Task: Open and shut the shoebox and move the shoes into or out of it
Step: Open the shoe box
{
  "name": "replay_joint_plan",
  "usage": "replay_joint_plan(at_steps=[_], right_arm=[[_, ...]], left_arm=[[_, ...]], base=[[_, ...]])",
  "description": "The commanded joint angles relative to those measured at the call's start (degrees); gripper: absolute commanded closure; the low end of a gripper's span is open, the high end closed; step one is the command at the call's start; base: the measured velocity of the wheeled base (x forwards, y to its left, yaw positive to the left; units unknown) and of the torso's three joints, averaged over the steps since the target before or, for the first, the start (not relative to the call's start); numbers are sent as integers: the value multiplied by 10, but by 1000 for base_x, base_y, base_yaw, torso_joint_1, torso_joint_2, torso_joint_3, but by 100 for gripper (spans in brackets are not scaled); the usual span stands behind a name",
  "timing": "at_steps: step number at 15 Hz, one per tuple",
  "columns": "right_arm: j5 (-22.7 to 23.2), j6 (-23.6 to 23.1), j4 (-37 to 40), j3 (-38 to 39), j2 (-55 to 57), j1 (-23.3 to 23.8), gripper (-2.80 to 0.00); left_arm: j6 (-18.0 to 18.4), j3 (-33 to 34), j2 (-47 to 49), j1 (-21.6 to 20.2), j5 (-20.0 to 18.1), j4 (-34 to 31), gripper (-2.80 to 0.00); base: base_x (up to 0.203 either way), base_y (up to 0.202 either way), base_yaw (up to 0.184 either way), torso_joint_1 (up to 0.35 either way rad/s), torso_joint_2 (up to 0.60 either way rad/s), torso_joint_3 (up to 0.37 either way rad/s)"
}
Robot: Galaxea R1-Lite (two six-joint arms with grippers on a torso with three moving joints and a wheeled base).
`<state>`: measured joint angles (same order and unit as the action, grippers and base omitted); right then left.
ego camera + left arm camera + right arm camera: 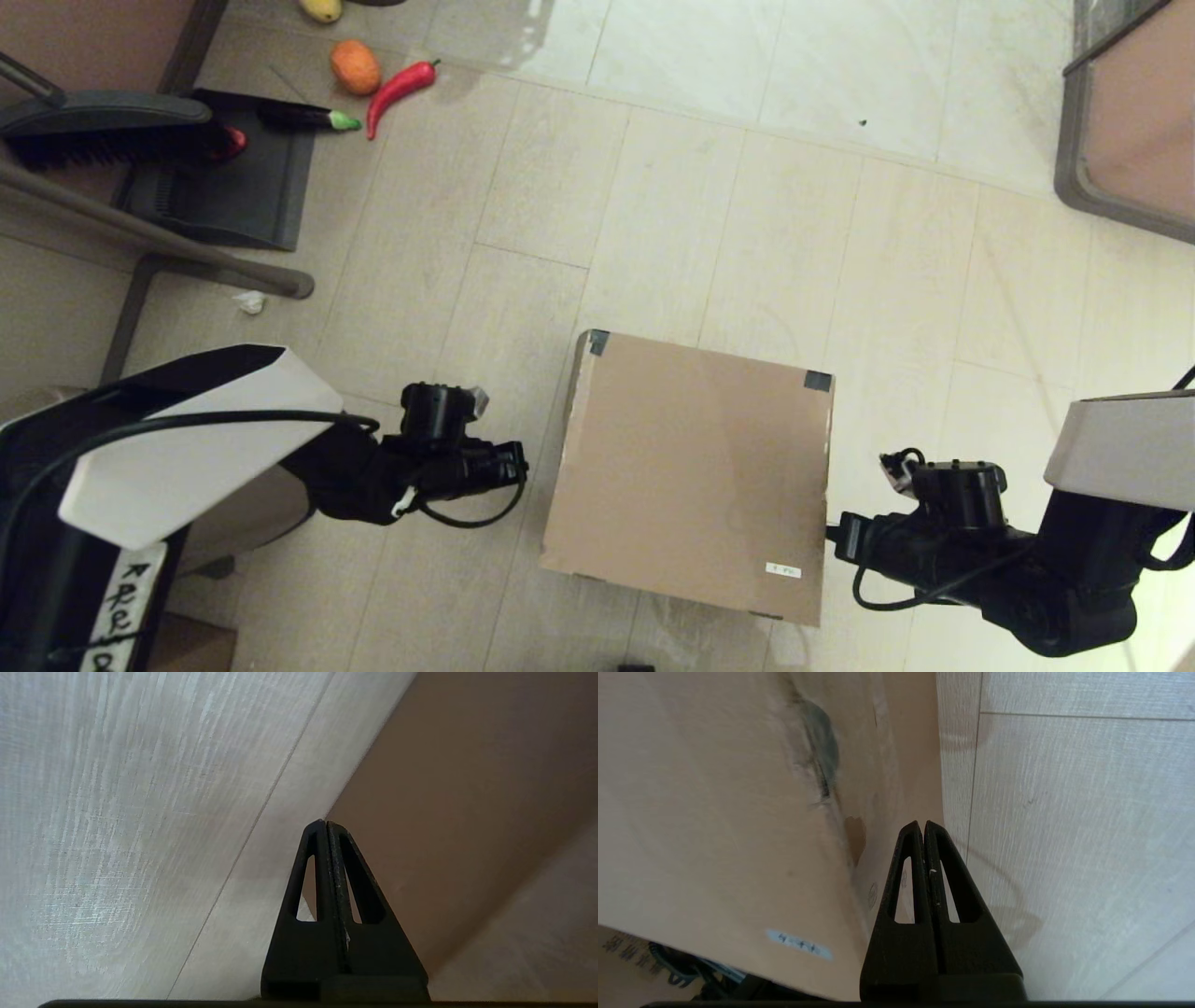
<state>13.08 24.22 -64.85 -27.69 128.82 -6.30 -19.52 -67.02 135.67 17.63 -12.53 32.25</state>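
The shoebox is a flat brown cardboard box on the floor between my two arms, its lid down, with black tape at the two far corners and a small white label near my side. My left gripper is shut and empty, low beside the box's left side; in the left wrist view its tips point at the cardboard wall. My right gripper is shut and empty too, right beside the box's right edge; its tips sit along the side wall under the lid. The shoes are out of view.
A black dustpan and brush lie at the far left by metal furniture legs. Toy vegetables, an orange one and a red chili, lie beyond. A crumpled paper scrap is nearby. A table corner stands far right.
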Motion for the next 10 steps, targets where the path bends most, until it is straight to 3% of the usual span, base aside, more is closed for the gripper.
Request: replay_joint_plan(at_steps=[1,3,6,10], right_arm=[[0,2,-40,15,34,1,0],[2,4,-111,46,66,0,0],[3,25,-203,71,111,-1,0],[13,58,-228,71,133,-18,0]], left_arm=[[-10,-36,18,7,-1,-21,0],[-33,-70,21,23,0,-50,0],[-40,-89,27,41,0,-73,0],[-42,-88,28,50,0,-89,0]], base=[[0,0,0,0,0,0],[0,0,0,0,0,0],[0,0,0,0,0,0],[0,0,0,0,0,0]])
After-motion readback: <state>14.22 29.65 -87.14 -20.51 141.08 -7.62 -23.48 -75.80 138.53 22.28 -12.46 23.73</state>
